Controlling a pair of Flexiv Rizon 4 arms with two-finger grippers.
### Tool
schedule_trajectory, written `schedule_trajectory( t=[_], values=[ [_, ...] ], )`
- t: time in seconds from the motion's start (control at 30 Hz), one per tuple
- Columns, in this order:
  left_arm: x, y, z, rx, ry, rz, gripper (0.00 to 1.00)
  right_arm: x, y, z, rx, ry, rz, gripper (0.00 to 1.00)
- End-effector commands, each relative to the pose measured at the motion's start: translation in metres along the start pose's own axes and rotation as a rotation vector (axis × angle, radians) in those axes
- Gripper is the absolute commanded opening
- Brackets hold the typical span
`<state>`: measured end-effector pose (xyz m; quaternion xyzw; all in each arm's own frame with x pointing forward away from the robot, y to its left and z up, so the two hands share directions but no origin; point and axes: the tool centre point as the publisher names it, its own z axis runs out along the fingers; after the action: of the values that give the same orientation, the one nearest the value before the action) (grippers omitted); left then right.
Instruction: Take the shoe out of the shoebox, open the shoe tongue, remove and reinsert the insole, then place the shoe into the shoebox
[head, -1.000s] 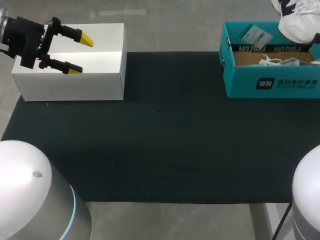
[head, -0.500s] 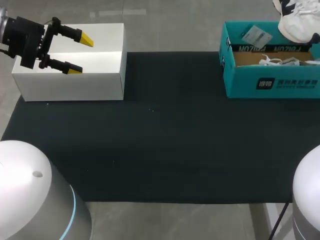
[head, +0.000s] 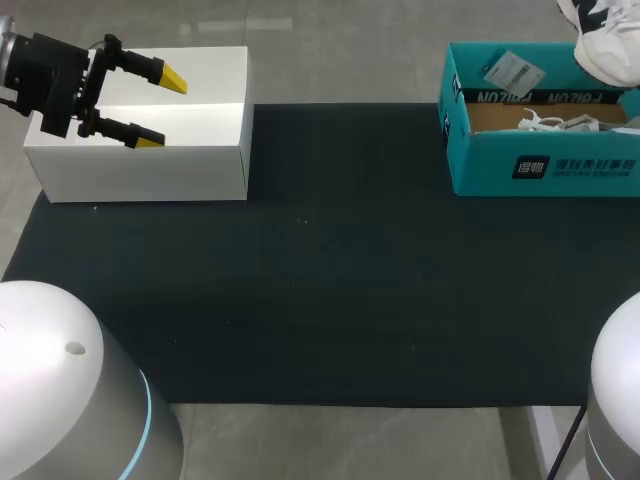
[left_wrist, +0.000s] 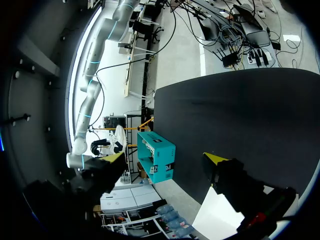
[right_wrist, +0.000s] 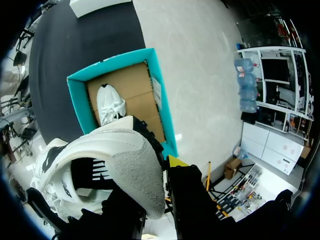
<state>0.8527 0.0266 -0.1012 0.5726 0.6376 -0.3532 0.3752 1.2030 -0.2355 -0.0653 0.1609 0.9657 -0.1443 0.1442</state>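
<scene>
The white lace-up sports shoe with dark trim and a grey suede patch (right_wrist: 107, 145) hangs over the far right part of the open teal cardboard shoebox (head: 495, 165), which stands on the table's far right corner. Inside the shoebox, on its brown floor, lies another white lace-up shoe. A small pale card (head: 512, 70) rests against its far wall.

A black mat (head: 330, 280) covers the middle of the table. On the far left corner sits a white rectangular box (head: 140, 172), partly over the mat's edge. Nothing stands between the two boxes.

Our right gripper (right_wrist: 159, 182) has the shoe by one end. The grey suede end sits between its two dark fingers, which press it from both sides, with one yellow tip showing beside it. This gripper is out of the head view.

Our left gripper (head: 163, 110) hovers over the white rectangular box, pointing toward the shoebox across the mat. Its fingers are spread wide and hold nothing.
</scene>
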Motion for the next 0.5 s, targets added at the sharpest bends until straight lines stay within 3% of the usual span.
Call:
schedule_trajectory(
  t=[0.03, 0.23, 0.5],
  values=[
    [0.0, 0.001, 0.0, 0.002, 0.004, 0.001, 1.0, -0.022, -0.018, 0.021, -0.041, 0.011, 0.004, 0.0],
    [0.0, 0.001, 0.0, 0.002, 0.004, 0.001, 1.0, -0.052, -0.037, 0.047, -0.021, 0.006, -0.001, 0.0],
    [0.0, 0.001, 0.0, 0.002, 0.004, 0.001, 1.0, -0.078, -0.046, 0.074, 0.028, 0.04, -0.01, 0.0]
  ],
)
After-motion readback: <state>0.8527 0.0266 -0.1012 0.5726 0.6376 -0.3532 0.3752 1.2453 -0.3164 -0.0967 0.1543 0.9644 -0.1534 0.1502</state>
